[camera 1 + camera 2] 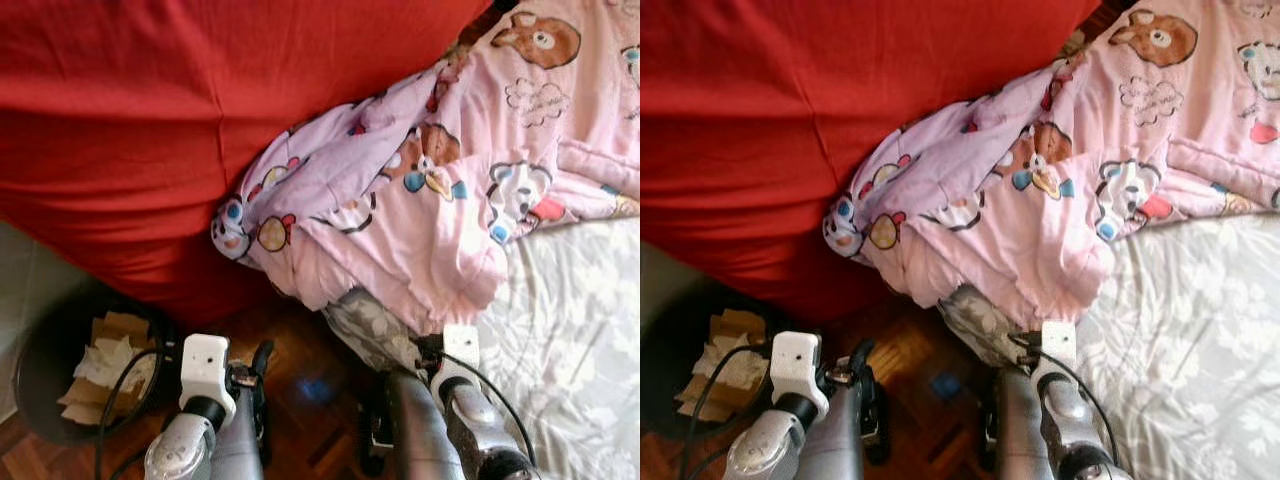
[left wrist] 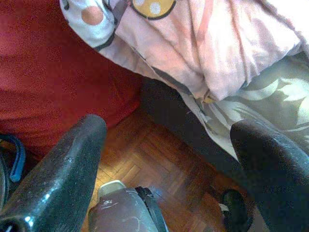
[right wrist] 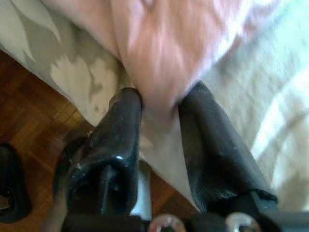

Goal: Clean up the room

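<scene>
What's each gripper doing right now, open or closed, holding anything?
Left gripper: open, empty, above the wooden floor.
Right gripper: closed on the hanging edge of the pink quilt at the bed's edge.

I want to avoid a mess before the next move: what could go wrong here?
1. The right claw has pinched the pink blanket at its hanging corner; a pull may drag the grey sheet along too.
2. The blanket lies partly on the red cover, so it may snag it.
3. The open bin stands near the left claw.
</scene>
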Tool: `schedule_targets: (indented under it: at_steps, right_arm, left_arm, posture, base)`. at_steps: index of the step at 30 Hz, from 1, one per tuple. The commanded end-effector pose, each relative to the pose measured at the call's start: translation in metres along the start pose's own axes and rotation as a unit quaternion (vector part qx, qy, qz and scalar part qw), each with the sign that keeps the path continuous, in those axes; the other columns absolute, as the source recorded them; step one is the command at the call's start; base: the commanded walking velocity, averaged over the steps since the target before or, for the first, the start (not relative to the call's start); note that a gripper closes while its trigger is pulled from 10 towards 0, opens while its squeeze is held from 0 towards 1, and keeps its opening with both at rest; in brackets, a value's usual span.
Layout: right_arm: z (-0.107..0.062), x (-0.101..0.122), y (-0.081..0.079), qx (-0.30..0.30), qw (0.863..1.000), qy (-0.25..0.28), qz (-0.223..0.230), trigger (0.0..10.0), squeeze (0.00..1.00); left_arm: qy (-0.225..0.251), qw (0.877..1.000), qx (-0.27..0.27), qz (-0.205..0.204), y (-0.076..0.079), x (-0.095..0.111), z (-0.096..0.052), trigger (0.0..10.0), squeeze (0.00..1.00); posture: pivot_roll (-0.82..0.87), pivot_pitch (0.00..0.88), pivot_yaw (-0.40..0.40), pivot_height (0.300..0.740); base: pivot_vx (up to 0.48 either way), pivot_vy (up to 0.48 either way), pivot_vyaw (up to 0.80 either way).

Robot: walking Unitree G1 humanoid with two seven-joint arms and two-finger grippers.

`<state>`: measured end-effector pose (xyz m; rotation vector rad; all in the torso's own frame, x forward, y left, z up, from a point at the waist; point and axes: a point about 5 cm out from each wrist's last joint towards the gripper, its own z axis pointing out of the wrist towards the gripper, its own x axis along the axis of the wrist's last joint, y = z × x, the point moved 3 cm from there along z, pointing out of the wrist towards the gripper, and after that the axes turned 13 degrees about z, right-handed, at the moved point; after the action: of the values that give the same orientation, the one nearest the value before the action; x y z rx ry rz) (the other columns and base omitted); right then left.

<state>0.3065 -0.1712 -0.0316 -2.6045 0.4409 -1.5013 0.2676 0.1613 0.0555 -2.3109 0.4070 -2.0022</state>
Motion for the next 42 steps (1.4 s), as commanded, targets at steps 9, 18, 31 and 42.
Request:
schedule_targets:
  at_steps: [9,18,31,42]
  right_arm:
    - [-0.007,-0.011,0.019,-0.027,0.999,0.004,0.041,0.0,0.00]
    - [-0.007,0.004,0.017,-0.006,0.998,0.049,0.044,0.0,0.00]
    - [-0.015,-0.012,0.025,-0.021,0.996,0.046,0.076,10.0,0.00]
    - [-0.015,-0.009,0.028,-0.030,0.997,0.057,0.050,10.0,0.00]
  left_arm:
    - [-0.068,0.997,0.028,0.003,-0.015,-0.049,0.000,10.0,0.00]
    - [-0.108,0.994,0.021,0.012,-0.014,-0.077,0.001,10.0,0.00]
    - [-0.198,0.980,0.011,0.016,-0.009,-0.119,-0.007,10.0,0.00]
    - [-0.268,0.963,0.014,0.011,-0.006,-0.143,-0.020,10.0,0.00]
  posture:
    - [-0.01,0.178,-0.027,0.630]
    - [-0.03,0.124,-0.020,0.630]
    - [-0.03,0.043,-0.022,0.630]
    - [-0.04,0.014,-0.033,0.675]
  base:
    - [0.000,0.000,0.00]
    - [0.000,0.000,0.00]
    - [0.000,0.000,0.00]
    - [0.000,0.000,0.00]
